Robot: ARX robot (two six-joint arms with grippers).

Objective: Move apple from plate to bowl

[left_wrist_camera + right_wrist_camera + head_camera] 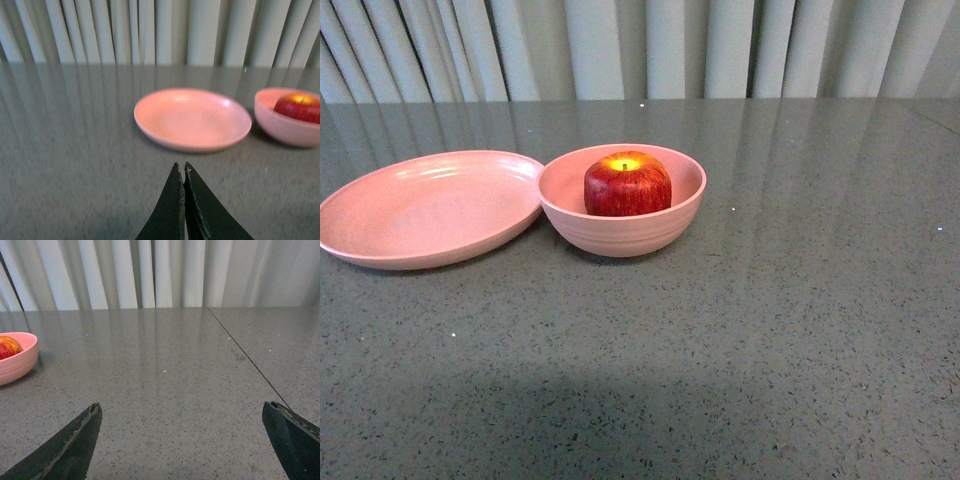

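The apple (627,185) sits inside the bowl (650,233), stem up, resting on the bowl floor with its upper half showing through the bowl's opening. The plate (420,215) lies just beside the bowl on the bowl's left, and its surface is bare; the two rims are touching or nearly so in the front view, and I cannot tell which. Both stand on the grey speckled table (770,330), with a pale curtain behind. Neither arm appears in the front view. In the left wrist view the left claw (183,172) has its two dark tips pressed together with nothing between them, and it is held low over the table, well short of the plate (192,120) and clear of the bowl (287,127) and apple (299,106). In the right wrist view the right claw (182,412) has its tips spread wide with only bare table between them; the bowl (17,362) with the apple (7,346) shows at the edge of that picture, well apart from the claw. Judgement: the transfer appears complete, since the apple is in the bowl, off the plate and free of both claws. Nothing of the task itself looks outstanding; at most the arms may need to settle at rest, and both already seem withdrawn from the objects.
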